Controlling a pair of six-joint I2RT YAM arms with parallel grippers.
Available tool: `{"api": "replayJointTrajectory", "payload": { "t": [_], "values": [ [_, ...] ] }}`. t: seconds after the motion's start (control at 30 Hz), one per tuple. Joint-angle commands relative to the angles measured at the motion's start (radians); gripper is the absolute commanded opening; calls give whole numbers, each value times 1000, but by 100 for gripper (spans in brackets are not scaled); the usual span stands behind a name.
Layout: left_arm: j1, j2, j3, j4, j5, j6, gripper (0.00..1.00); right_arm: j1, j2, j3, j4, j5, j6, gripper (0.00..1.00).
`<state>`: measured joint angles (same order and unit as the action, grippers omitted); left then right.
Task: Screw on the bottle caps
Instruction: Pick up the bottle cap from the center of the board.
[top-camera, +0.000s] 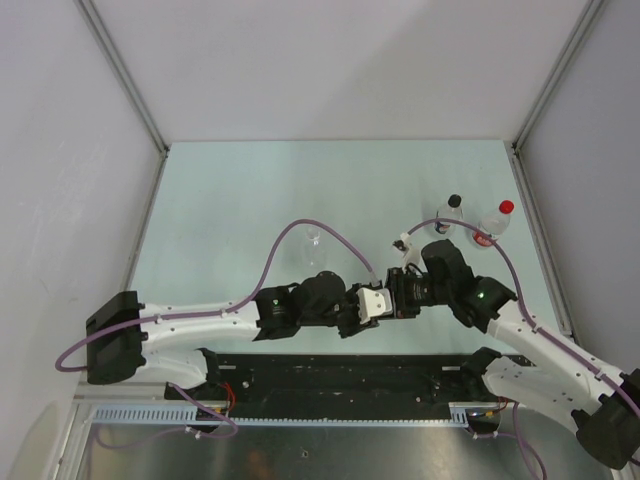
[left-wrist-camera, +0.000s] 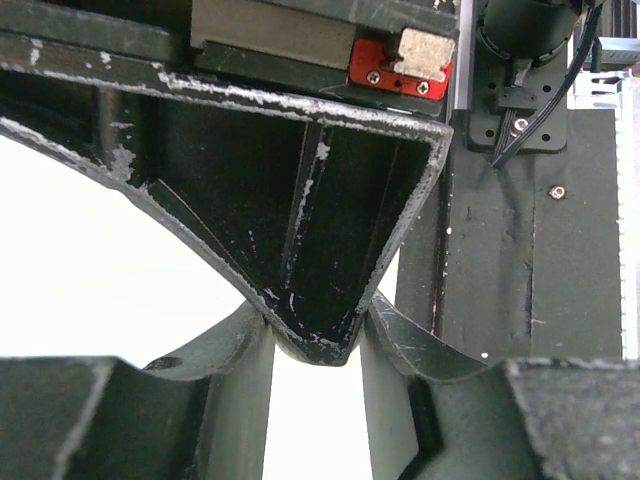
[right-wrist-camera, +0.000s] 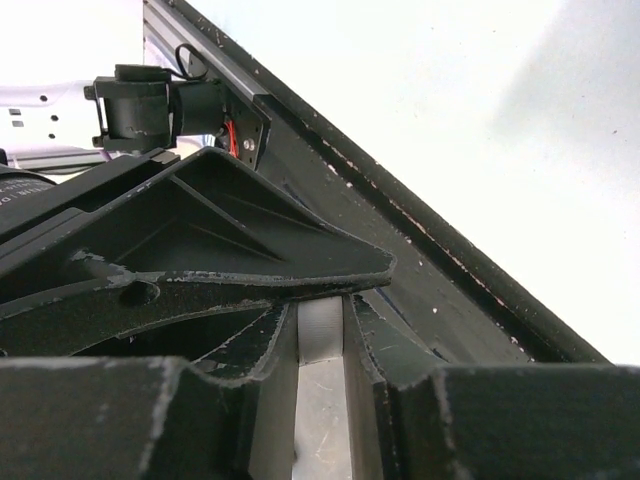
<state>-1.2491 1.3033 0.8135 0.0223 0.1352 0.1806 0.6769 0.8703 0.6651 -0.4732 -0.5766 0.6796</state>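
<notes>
At lower centre of the top view, left gripper pinches the whitish cap (right-wrist-camera: 320, 338); right gripper has narrow jaws, hold unclear. Both arms reach inward, tips meeting. One bottle (top-camera: 313, 247) stands just above-left.

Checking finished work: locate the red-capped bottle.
Top view: the red-capped bottle sits at the far right of the table, just right of the black-capped bottle.
</notes>
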Motion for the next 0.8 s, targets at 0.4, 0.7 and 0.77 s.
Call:
{"api": "replayJointTrajectory", "payload": {
  "t": [0.4, 0.7, 0.77],
  "values": [
    [-1, -73, -89, 236, -147, -26, 5, -60, -155, 39, 38, -21, 3, 63],
    [0, -252, -216, 532, -245, 30, 5, -79, -363, 39, 197, 67, 27, 75],
    [0, -301, -257, 626, -235, 59, 5, -80, -391, 39, 227, 60, 58, 74]
  ]
}}
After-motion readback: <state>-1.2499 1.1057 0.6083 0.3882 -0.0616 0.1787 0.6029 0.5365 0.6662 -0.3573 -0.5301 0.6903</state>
